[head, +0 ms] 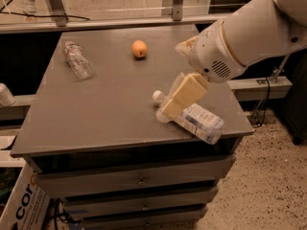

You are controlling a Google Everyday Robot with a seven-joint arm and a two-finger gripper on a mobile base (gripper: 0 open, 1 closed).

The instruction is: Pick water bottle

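The water bottle, small, clear and crinkled, lies on its side at the far left of the grey table. My gripper, cream-coloured on a large white arm, hangs over the right front part of the table. It is far to the right of the water bottle. It sits just above the neck end of a bigger bottle with a white-and-blue label and white cap, which lies on its side near the table's right front corner.
An orange sits at the back middle of the table. The table has drawers below its front edge. A metal rail runs behind it. A cardboard box stands on the floor at the lower left.
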